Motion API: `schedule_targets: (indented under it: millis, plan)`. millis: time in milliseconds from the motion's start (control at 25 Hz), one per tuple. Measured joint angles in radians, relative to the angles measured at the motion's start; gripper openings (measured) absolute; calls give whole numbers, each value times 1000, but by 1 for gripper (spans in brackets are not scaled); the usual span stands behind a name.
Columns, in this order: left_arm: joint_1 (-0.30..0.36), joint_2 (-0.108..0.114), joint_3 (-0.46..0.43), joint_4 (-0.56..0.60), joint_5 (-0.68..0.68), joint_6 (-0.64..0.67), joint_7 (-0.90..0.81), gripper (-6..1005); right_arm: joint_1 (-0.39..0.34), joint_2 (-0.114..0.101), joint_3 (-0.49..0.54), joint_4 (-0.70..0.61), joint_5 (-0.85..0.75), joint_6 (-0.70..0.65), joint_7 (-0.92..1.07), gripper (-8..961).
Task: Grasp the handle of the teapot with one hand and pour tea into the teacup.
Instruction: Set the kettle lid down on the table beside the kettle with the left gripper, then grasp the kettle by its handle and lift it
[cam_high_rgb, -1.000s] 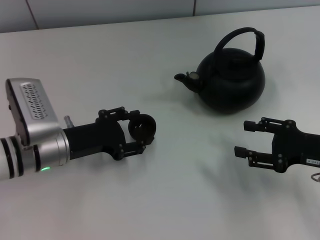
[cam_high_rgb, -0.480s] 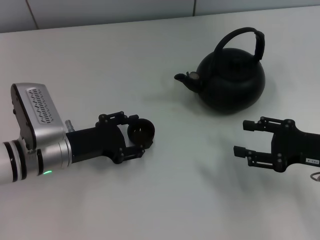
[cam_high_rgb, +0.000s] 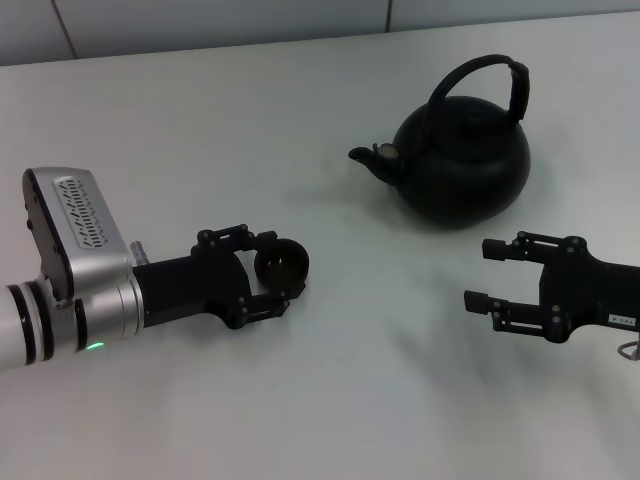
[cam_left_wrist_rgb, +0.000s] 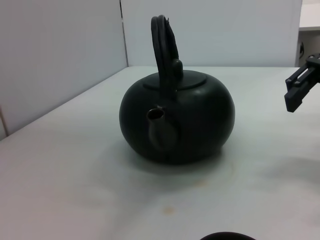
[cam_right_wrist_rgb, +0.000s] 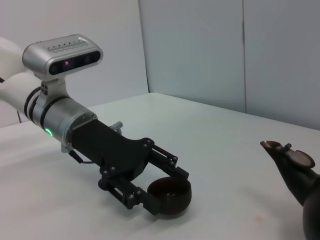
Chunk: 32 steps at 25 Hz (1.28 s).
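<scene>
My left gripper (cam_high_rgb: 272, 283) is clamped around the teacup (cam_high_rgb: 282, 264) on the table (cam_high_rgb: 200, 140). My right gripper (cam_high_rgb: 488, 275) sits spread apart just before the teapot (cam_high_rgb: 462, 170), well clear of its handle (cam_high_rgb: 480, 68).

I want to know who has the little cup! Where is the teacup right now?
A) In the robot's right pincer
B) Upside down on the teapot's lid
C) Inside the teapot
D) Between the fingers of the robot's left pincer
D: the teacup sits between the fingers of the left pincer, while the right pincer is open and holds nothing near the teapot.
</scene>
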Motion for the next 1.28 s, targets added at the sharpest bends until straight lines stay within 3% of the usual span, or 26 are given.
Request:
schedule_targets:
  millis: [600,840,960,1000,1160,1240,1280]
  plan:
    - [-2,0,-1,0,-1,-5,-21,697,2,0,-2,0,0,-1,0,709]
    - [8,0,-21,23,-4,21,-21,851,2,0,1,0,0,-1,0,708]
    - [32,2,-44,61,-4,87,-27,849,2,0,-1,0,0,4,0,708]
    - [71,8,-74,125,-5,192,-56,848,2,0,-2,0,0,5,0,708]
    - [93,9,-87,163,-5,254,-78,847,2,0,1,0,0,6,0,709]
    - [247,18,-113,367,-5,504,-181,847,2,1,4,1,0,4,3,709]
    - [279,21,-114,396,-5,530,-188,847,2,1,4,1,0,3,4,709]
